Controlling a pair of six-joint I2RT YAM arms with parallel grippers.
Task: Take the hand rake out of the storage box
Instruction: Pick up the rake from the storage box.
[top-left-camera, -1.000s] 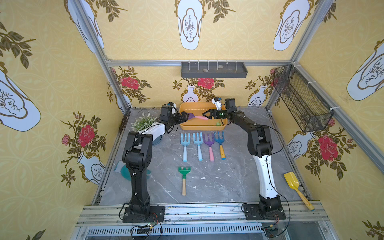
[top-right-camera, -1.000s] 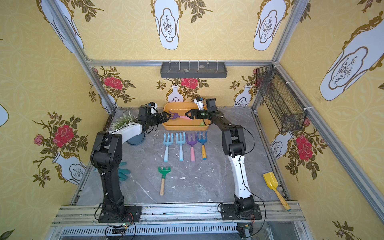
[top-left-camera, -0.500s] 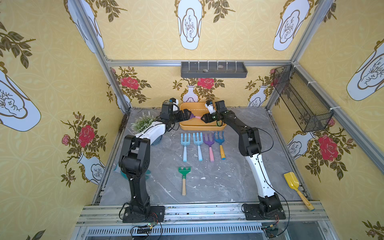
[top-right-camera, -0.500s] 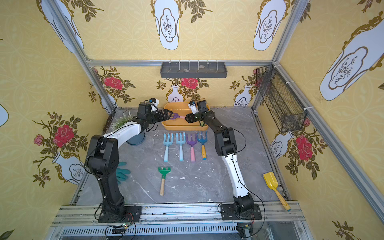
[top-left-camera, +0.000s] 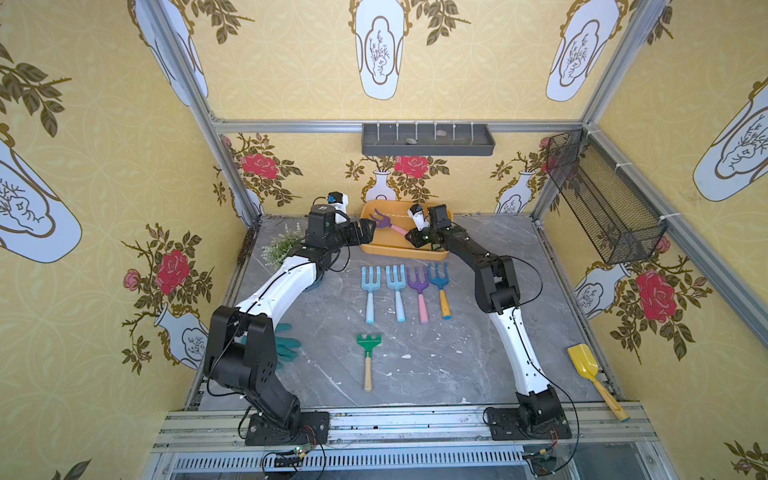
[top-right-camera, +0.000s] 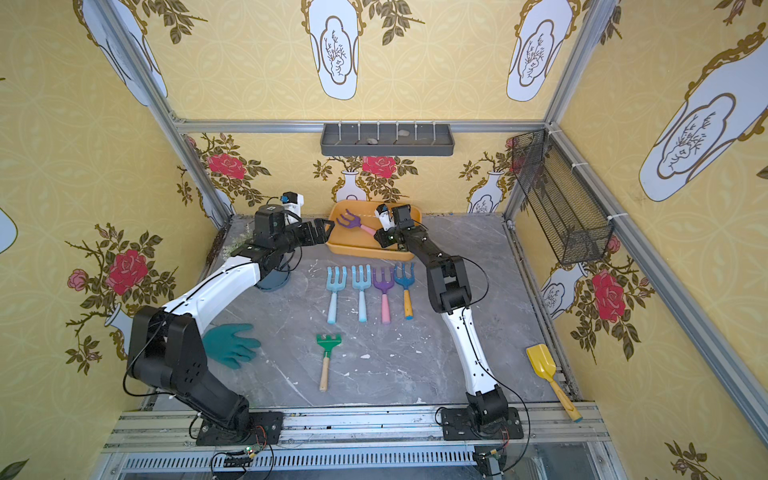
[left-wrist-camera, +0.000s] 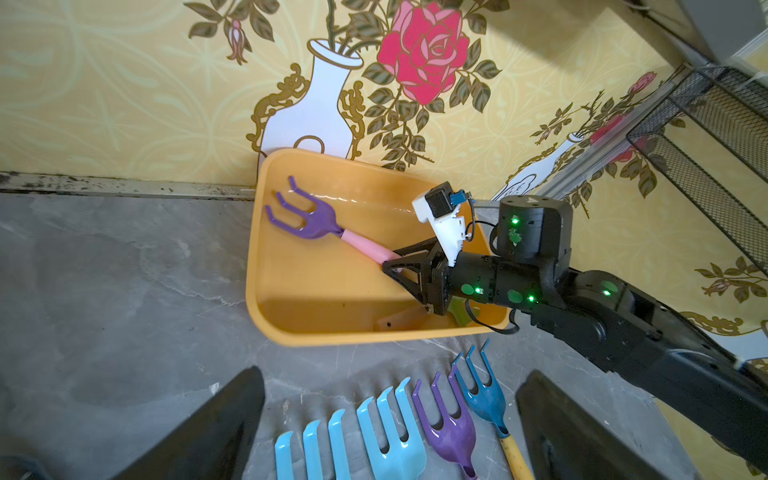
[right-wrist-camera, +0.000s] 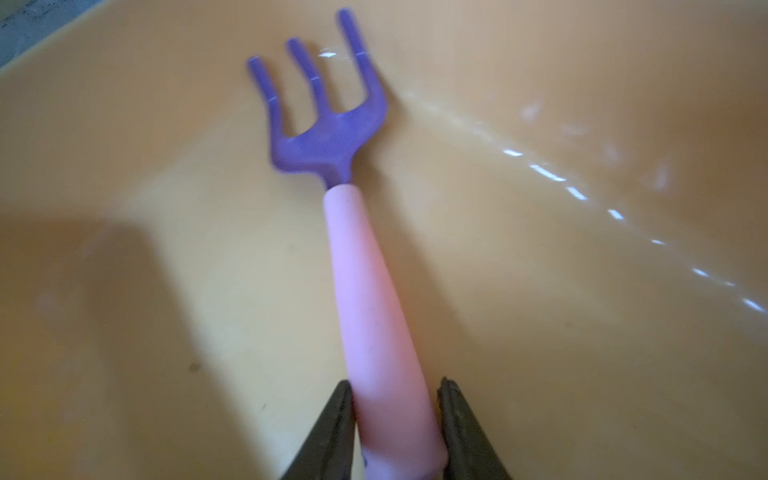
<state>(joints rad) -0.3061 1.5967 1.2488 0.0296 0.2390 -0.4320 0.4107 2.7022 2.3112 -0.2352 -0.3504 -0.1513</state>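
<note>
My right gripper (right-wrist-camera: 395, 381) has just clenched from wide open onto the pink handle of the hand rake (left-wrist-camera: 316, 222) inside the storage box (left-wrist-camera: 291, 328). My left gripper (top-right-camera: 325, 232) stays spread beside the box, so I judge lifting out comes next.

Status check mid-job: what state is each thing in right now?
storage box: flat on the table, holding the hand rake.
hand rake: inside the box, pink handle gripped.
right end effector: shut on the rake's pink handle.
left end effector: open, empty, beside the box's end.
row of four rakes: lying on the table, untouched.
green rake: lying on the table, untouched.
</note>
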